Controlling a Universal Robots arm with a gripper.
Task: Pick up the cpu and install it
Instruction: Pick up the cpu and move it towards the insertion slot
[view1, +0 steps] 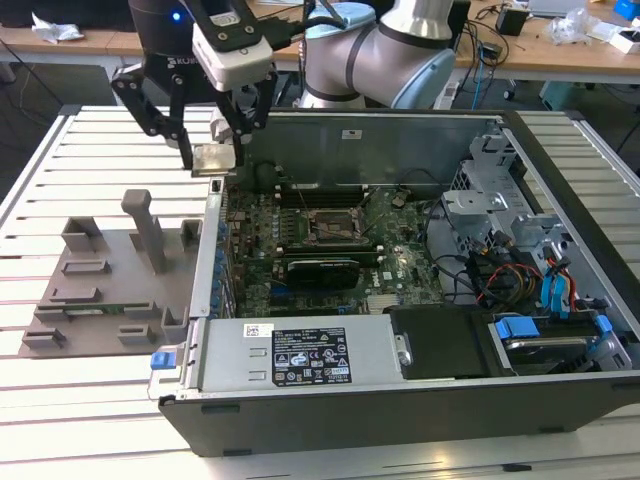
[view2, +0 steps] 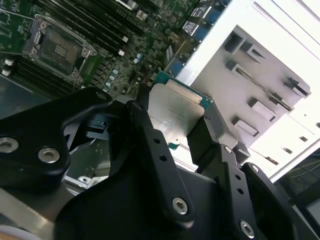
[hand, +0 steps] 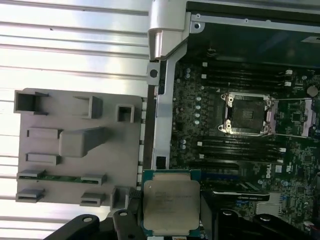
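Observation:
The cpu (view1: 213, 158) is a thin square chip with a pale metal top, held flat in the air over the computer case's wall on the exterior view's left. My gripper (view1: 213, 153) is shut on it, one black finger on each side. In both wrist views the cpu (view2: 177, 112) (hand: 171, 202) sits between the dark fingers (view2: 206, 142) (hand: 128, 222) of the gripper (view2: 175, 131) (hand: 171, 221). The dark socket (view1: 330, 222) (view2: 60, 50) (hand: 246, 114) with its metal frame lies open on the green motherboard, apart from the chip.
The open computer case (view1: 400, 400) lies on a slatted white table (view1: 40, 180), with cables and drive bays (view1: 540, 270) at the exterior view's right. A grey fixture plate (view1: 110, 270) (hand: 75, 145) with upright posts sits beside the case.

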